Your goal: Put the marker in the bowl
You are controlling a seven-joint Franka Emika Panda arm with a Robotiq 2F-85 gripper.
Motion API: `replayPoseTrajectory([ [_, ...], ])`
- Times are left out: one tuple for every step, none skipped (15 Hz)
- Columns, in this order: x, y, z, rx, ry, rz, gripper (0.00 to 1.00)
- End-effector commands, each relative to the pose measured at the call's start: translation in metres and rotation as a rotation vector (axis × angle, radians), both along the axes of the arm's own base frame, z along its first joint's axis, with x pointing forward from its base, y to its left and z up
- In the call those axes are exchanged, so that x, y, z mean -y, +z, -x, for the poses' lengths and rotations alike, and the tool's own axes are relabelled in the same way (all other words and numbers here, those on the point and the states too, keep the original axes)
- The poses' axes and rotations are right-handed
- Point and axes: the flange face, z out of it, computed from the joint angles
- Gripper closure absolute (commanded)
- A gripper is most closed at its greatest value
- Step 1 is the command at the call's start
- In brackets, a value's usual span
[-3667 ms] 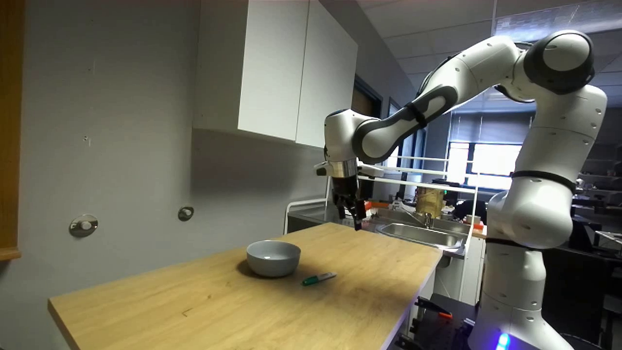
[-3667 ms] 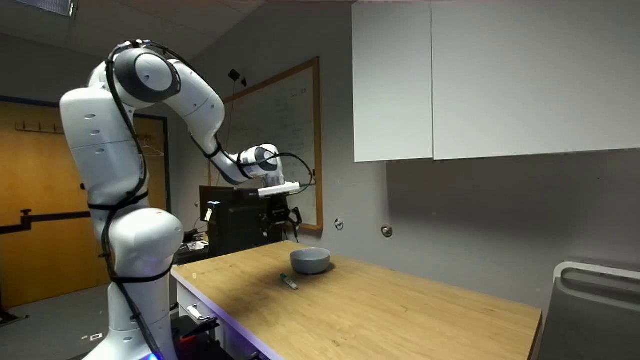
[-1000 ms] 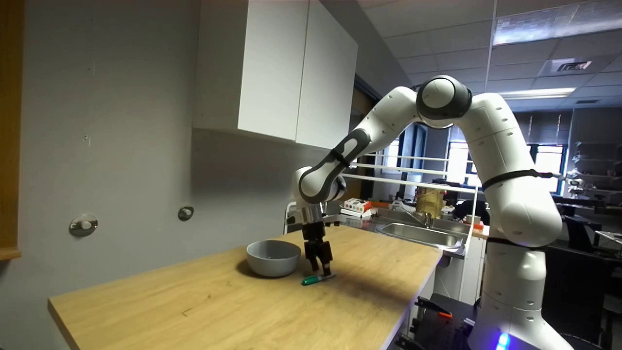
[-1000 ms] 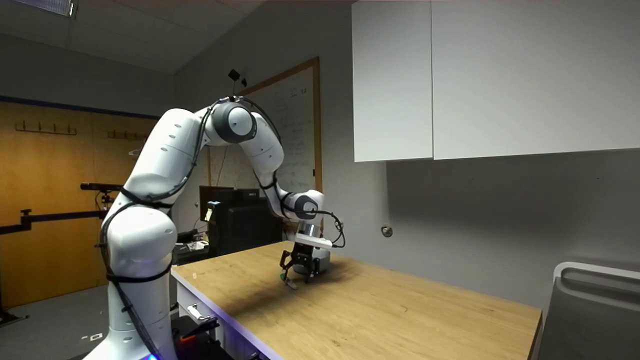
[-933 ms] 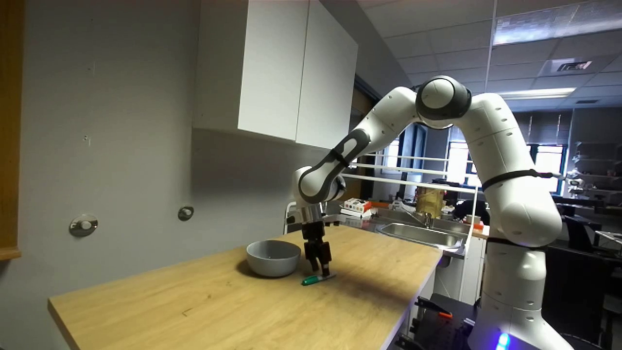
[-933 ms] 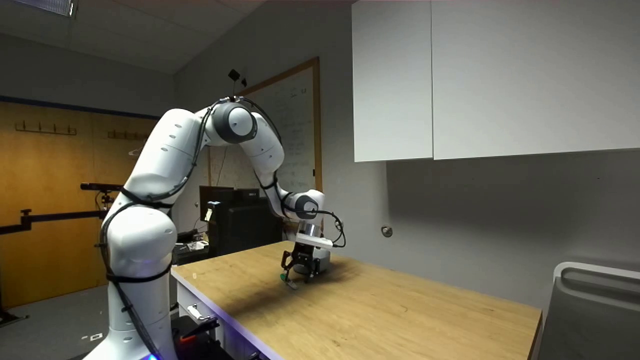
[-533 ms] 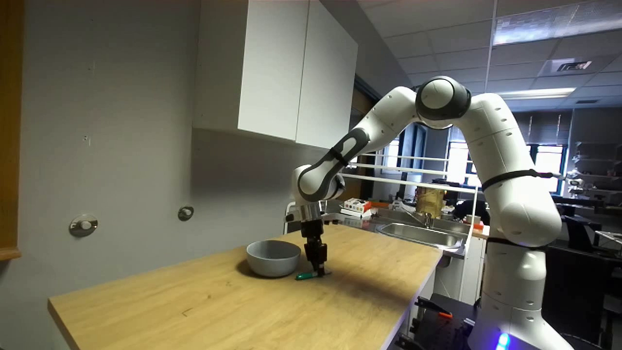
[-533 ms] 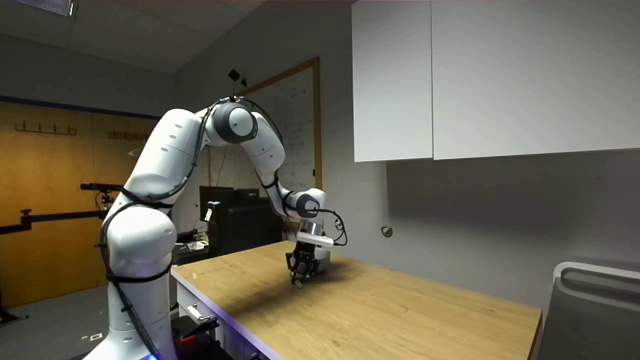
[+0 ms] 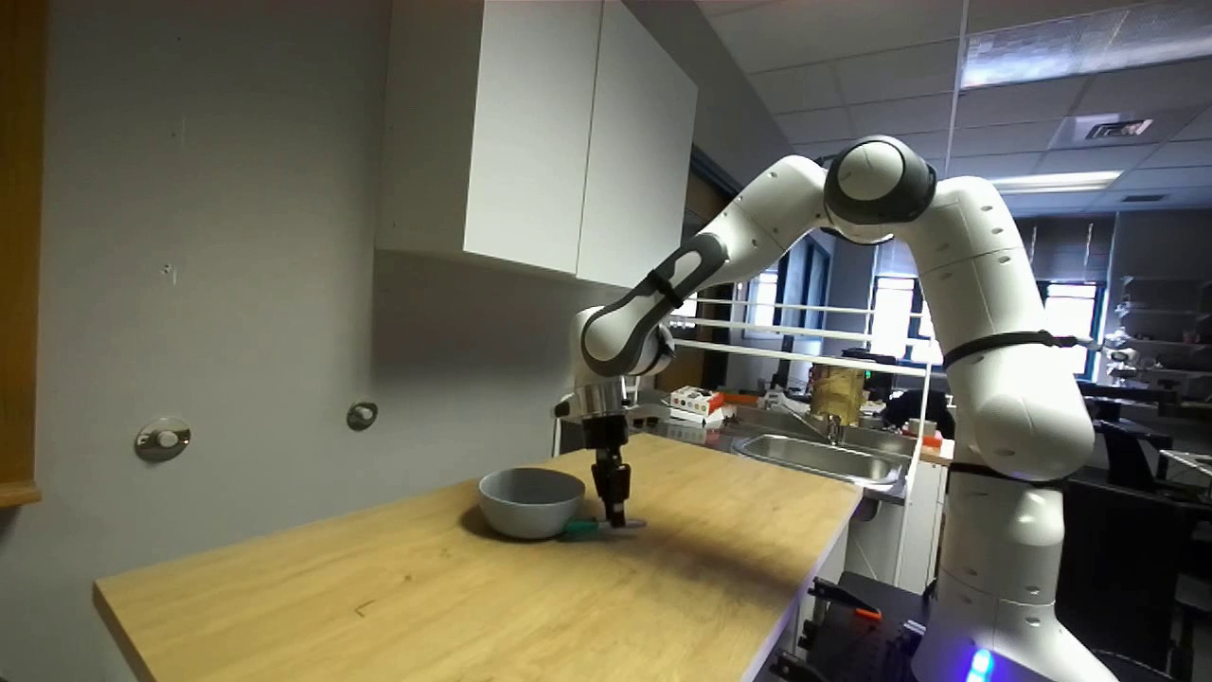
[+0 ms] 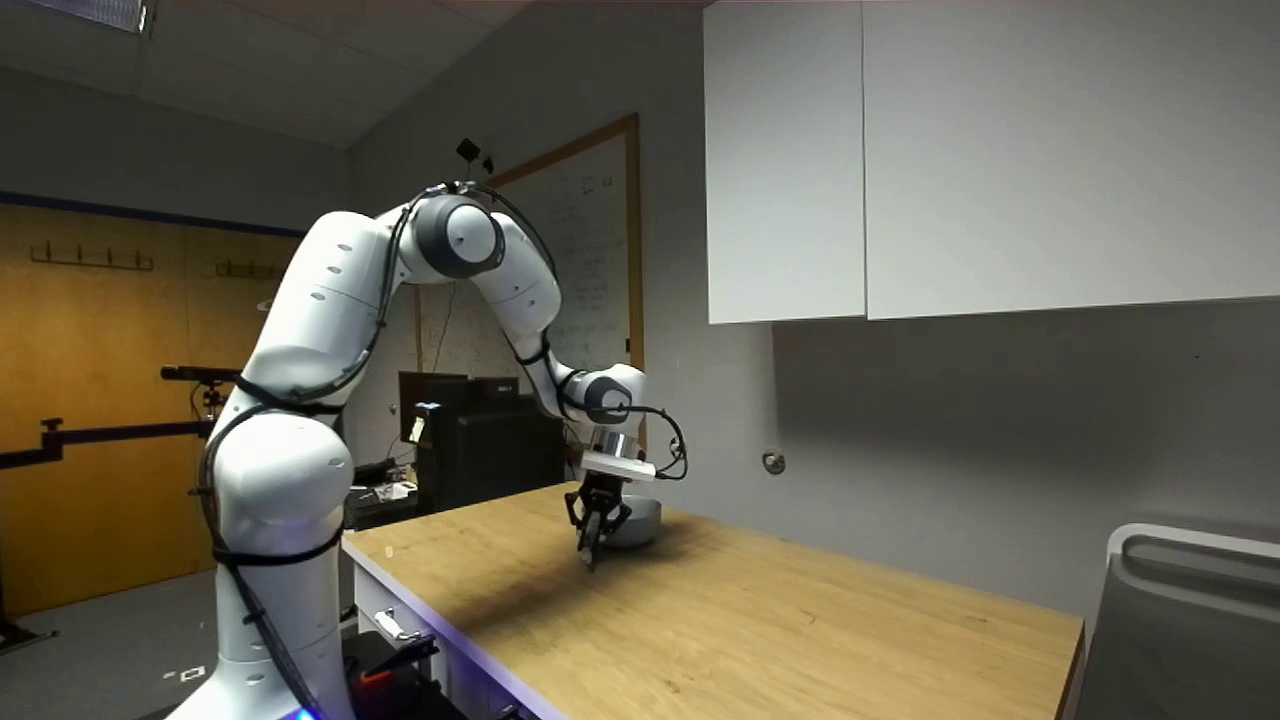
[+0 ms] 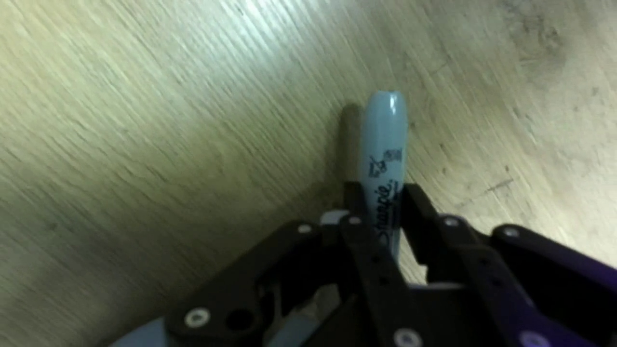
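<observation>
My gripper is shut on the marker, with a black finger pressed to each side of its grey barrel. In an exterior view the green cap end of the marker points at the bowl and overlaps its lower side; I cannot tell whether they touch. The marker seems slightly above the tabletop, its shadow beside it in the wrist view. The grey bowl stands upright just beyond my gripper, which partly covers it there and hides most of the marker.
The wooden tabletop runs along a grey wall. White cabinets hang above its far side. A metal sink and a red and white box lie past the table's end.
The gripper's fingers have closed on the marker. Gripper and marker have then risen a little, and the marker has shifted nearer the bowl. The bowl has stayed in place.
</observation>
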Motion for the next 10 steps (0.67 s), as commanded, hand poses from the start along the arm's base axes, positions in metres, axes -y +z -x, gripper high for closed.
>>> replayPoseTrajectory([
  [-0.001,0.027,0.012,0.023,-0.039,0.007,0.93],
  [-0.002,0.031,0.014,0.010,-0.033,0.020,0.93],
  [-0.005,0.035,0.017,0.000,-0.022,0.016,0.93],
  [-0.008,0.039,0.021,-0.013,-0.008,0.020,0.93],
  [-0.014,0.043,0.025,-0.026,0.012,0.028,0.93],
  [-0.018,0.047,0.029,-0.034,0.025,0.034,0.93],
  [-0.024,0.050,0.033,-0.042,0.038,0.045,0.93],
  [-0.028,0.054,0.035,-0.048,0.050,0.050,0.93],
  [-0.033,0.058,0.037,-0.051,0.060,0.060,0.93],
  [-0.037,0.063,0.039,-0.052,0.068,0.064,0.93],
])
